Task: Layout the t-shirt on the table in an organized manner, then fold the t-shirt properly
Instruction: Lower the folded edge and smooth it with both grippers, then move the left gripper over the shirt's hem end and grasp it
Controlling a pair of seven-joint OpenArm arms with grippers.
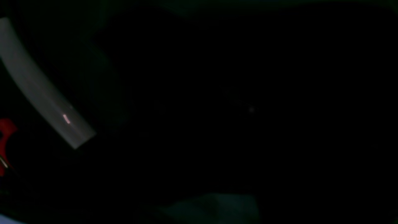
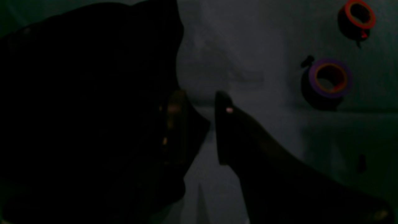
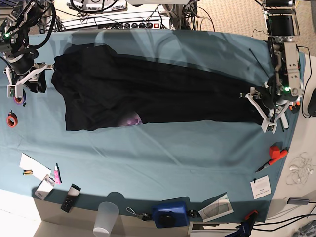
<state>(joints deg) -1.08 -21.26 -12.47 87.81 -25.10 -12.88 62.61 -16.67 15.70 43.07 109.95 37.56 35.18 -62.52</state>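
Observation:
The black t-shirt (image 3: 158, 94) lies stretched sideways across the far half of the teal table (image 3: 163, 158), with a bit of purple print (image 3: 131, 120) showing at its near edge. My right gripper (image 3: 29, 81) is at the shirt's left end. In the right wrist view pale table shows between its dark fingers (image 2: 227, 130), so the right gripper (image 2: 211, 124) is not gripping the shirt. My left gripper (image 3: 262, 113) sits at the shirt's right end. The left wrist view is nearly all dark cloth (image 1: 217, 93), with one white stick (image 1: 40, 90) showing.
A purple tape roll (image 2: 331, 77) and a red one (image 2: 360, 14) lie beside the right gripper. A red tool (image 3: 276, 153) sits near the right edge. Along the front edge are a plastic cup (image 3: 106, 217), a blue device (image 3: 170, 215) and paper (image 3: 34, 165).

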